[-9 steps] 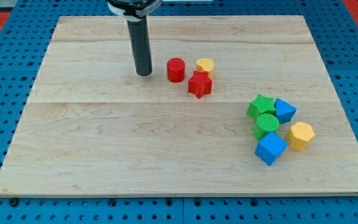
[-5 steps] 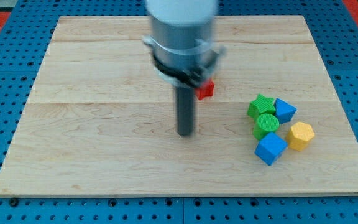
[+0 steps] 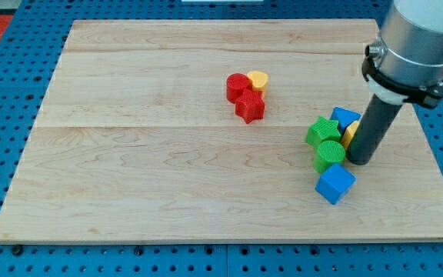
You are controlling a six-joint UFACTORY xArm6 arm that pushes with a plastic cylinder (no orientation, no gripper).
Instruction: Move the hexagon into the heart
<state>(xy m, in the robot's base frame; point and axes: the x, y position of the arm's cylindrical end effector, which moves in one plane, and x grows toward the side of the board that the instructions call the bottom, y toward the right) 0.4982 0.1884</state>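
The yellow hexagon (image 3: pixel 350 135) shows only as a sliver behind my rod, wedged between the blue wedge-shaped block (image 3: pixel 345 118) and the green round block (image 3: pixel 331 154). My tip (image 3: pixel 360 161) rests on the board at the right side of this cluster, touching or nearly touching the hexagon. The yellow heart (image 3: pixel 258 78) lies near the board's upper middle, well to the left of the tip, with a red cylinder (image 3: pixel 238 86) and a red star (image 3: pixel 250 107) against it.
A green block (image 3: pixel 323 131) sits at the cluster's left. A blue cube (image 3: pixel 334 183) lies just below the green round block. The wooden board (image 3: pixel 129 169) sits on a blue perforated table; the arm's grey body fills the view's top right.
My tip has swept from the board's middle to the right-hand cluster. The yellow hexagon has shifted up and left against the blue and green blocks. The red cylinder now sits closer to the heart.
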